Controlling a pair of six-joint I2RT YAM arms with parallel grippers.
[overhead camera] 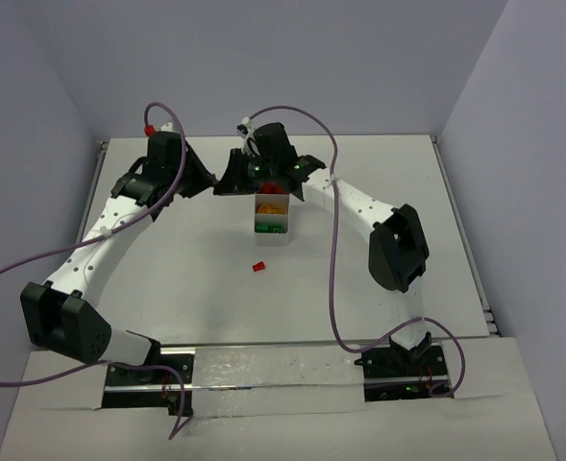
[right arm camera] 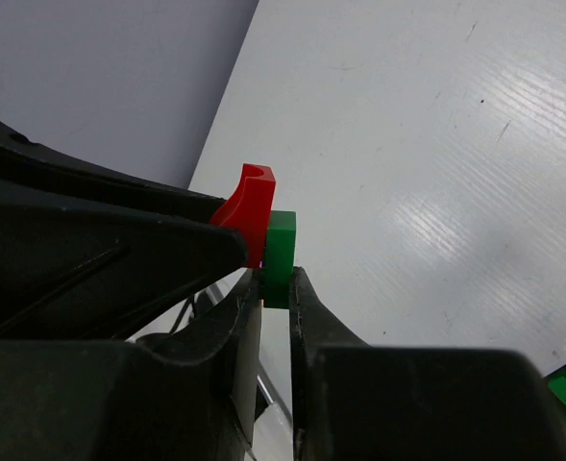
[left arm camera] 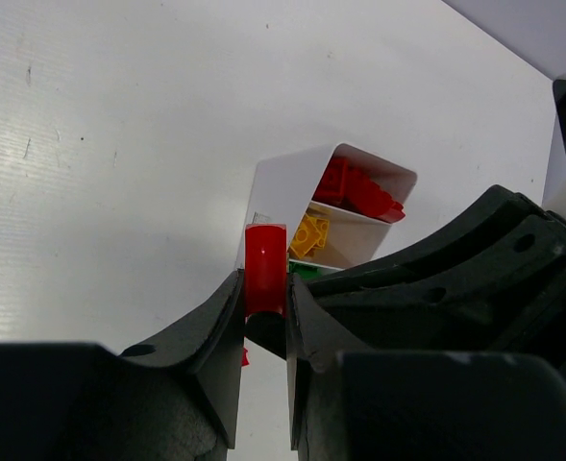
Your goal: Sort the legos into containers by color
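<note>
A red-and-green two-colour lego stack hangs between both grippers, to the left of the far end of the containers tray (overhead camera: 271,240). My left gripper (left arm camera: 265,288) is shut on the red brick (left arm camera: 265,264). My right gripper (right arm camera: 275,279) is shut on the green brick (right arm camera: 282,240), and the red part (right arm camera: 249,206) sticks out to its left. The white tray (left arm camera: 283,192) holds red legos (left arm camera: 359,192), yellow legos (left arm camera: 308,233) and green legos (left arm camera: 307,272), each colour in its own compartment. One loose red lego (overhead camera: 258,266) lies on the table in front of the tray.
Both arms reach to the far middle of the table, where their grippers meet just left of the tray's far end. Purple cables (overhead camera: 332,279) loop over the right side. Grey walls close in the table's back and sides.
</note>
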